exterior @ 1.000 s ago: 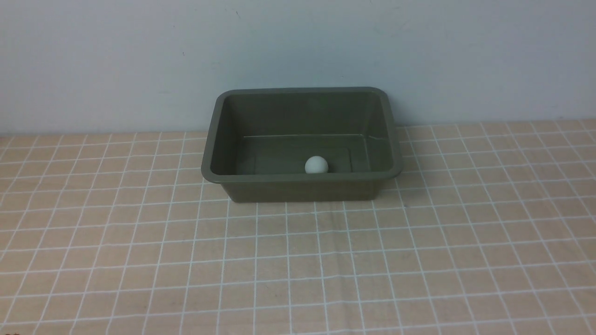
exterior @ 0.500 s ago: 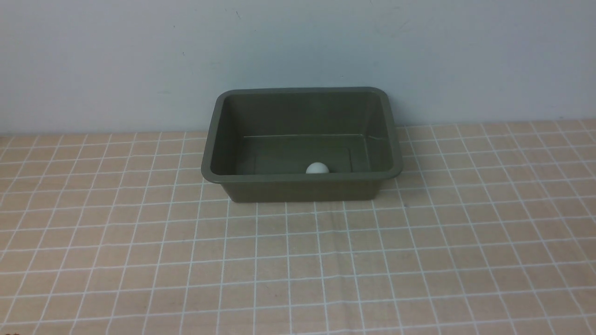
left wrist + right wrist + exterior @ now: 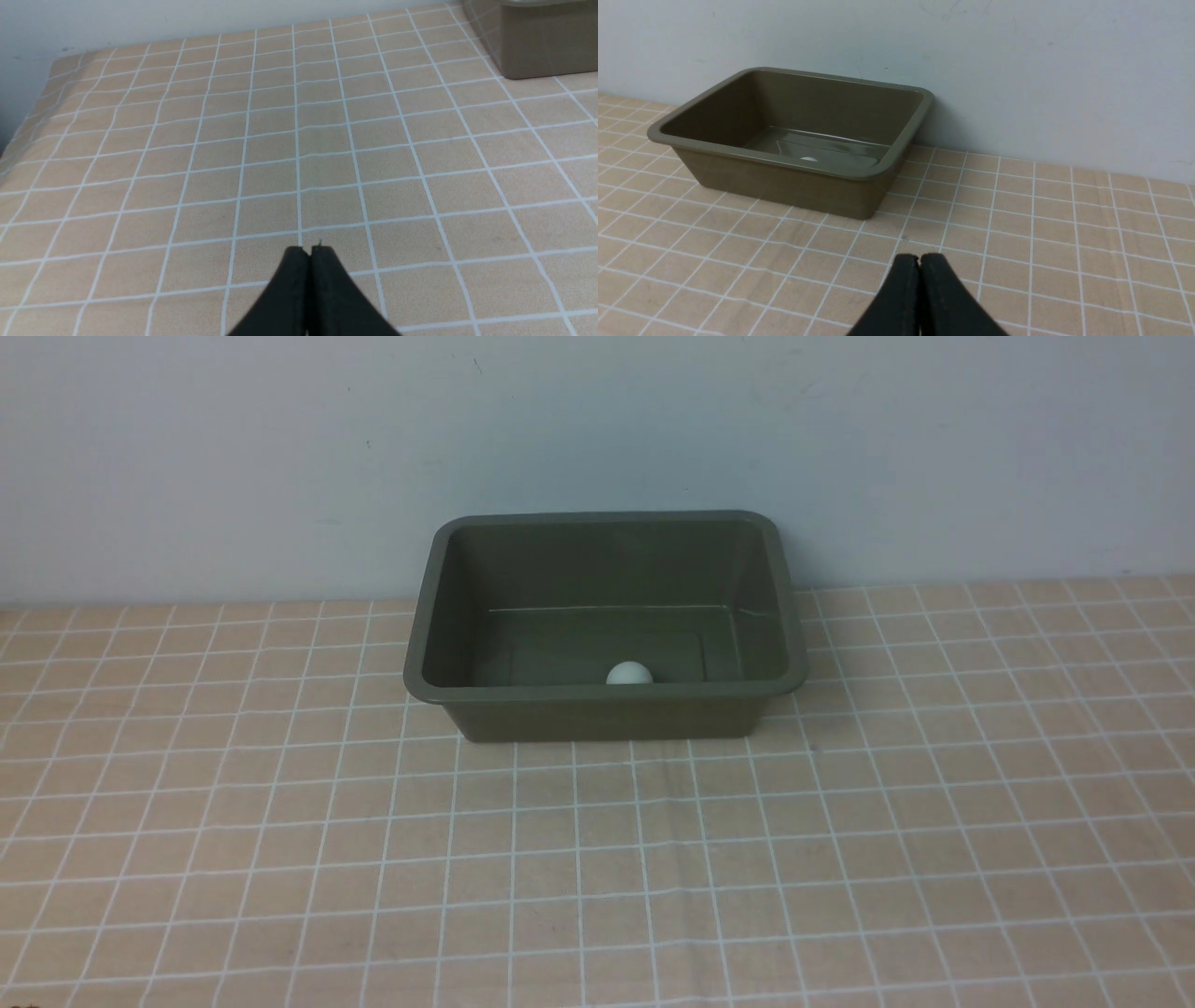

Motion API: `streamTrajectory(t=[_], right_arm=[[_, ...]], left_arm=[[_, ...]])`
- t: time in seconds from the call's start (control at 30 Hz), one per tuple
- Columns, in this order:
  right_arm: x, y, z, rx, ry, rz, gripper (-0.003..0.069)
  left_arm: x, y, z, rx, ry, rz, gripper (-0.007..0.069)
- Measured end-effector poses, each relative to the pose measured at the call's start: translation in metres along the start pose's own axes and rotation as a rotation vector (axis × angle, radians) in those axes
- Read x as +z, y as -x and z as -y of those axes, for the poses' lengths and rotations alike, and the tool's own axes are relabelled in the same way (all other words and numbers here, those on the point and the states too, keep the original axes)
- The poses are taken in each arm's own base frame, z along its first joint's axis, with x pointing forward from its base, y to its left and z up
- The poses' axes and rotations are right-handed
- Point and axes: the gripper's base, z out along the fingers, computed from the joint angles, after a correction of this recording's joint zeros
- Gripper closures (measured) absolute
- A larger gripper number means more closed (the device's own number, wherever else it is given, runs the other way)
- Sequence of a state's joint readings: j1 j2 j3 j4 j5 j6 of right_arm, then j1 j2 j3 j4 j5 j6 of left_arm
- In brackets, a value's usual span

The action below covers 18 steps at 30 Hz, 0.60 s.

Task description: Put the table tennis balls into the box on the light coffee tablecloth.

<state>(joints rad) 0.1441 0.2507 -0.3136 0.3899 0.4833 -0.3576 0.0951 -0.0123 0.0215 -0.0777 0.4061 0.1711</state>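
"Starting left of the box (image 3: 607,721): how does your gripper on that side stand?"

"My left gripper (image 3: 308,252) has its jaws pressed together on nothing, low over the light coffee tablecloth (image 3: 597,859). Only one corner of the box shows in its wrist camera, so it points mostly past the box."

"And the ball?"

"The table tennis ball (image 3: 629,674) is inside the box, on the floor, tucked against the near wall at about that wall's middle. From the front, the near rim hides its lower part. It is the only ball I see."

"Which way does the box run?"

"Its long side runs left to right, parallel with the pale wall (image 3: 597,429) just behind it."

"And right of the box?"

"My right gripper (image 3: 919,260) is closed too and empty, hanging above the cloth well short of the box. The box lies ahead of it and toward my left. The whole tub is in that wrist camera's sight, with a sliver of the ball. I judge the right arm the better placed, but neither arm shows in the front view, so I cannot tell for certain which is nearer. With the ball in, I judge the placing done; a coming move only has to avoid knocking the box."
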Motion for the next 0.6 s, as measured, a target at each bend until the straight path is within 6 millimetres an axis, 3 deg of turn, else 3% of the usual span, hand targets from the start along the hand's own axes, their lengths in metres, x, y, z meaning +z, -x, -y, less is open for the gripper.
streamTrajectory(t=[0.3, 0.6], right_arm=[[-0.003, -0.007, -0.001, -0.001, 0.003, 0.004, 0.0677], [-0.030, -0.019, -0.007, -0.030, 0.026, 0.123, 0.0677]], left_arm=[[0.000, 0.000, 0.000, 0.000, 0.000, 0.000, 0.0693], [0.000, 0.000, 0.000, 0.000, 0.000, 0.000, 0.0693]])
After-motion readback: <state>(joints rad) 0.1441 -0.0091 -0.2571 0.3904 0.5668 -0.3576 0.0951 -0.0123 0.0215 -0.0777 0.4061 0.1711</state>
